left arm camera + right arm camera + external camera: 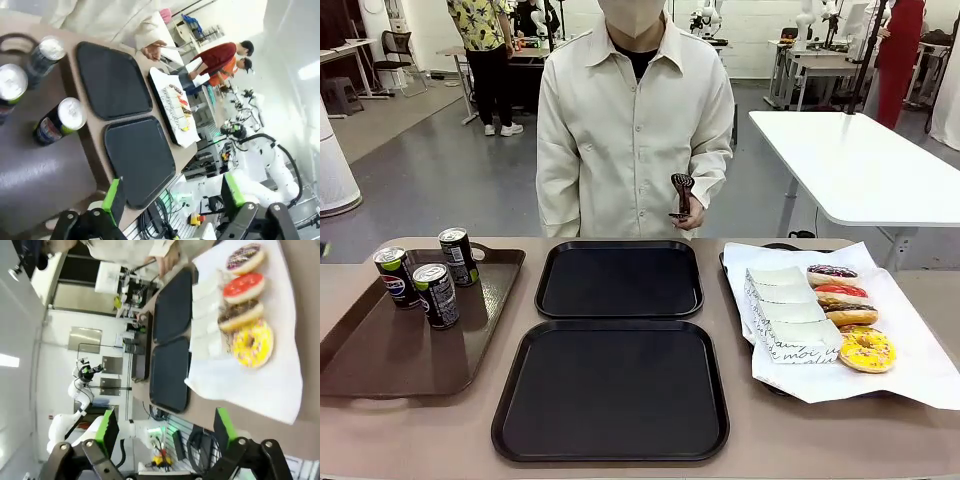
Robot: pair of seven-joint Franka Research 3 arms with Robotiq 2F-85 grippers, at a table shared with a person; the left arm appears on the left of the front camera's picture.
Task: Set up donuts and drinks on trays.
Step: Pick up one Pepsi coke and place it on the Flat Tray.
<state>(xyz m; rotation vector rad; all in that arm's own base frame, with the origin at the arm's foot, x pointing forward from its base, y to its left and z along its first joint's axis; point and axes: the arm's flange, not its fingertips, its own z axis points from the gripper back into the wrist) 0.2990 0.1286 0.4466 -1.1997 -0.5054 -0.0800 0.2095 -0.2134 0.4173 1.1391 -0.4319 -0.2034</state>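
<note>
Front view: near tray [610,392], far tray [620,281], rims just apart.

left gripper [172,197] and right gripper [165,427] hover, jaws spread wide.

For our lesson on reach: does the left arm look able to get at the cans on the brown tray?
Probably yes. The three cans stand upright on the brown tray on that arm's side, uncovered, and the left gripper has its jaws open.
</note>
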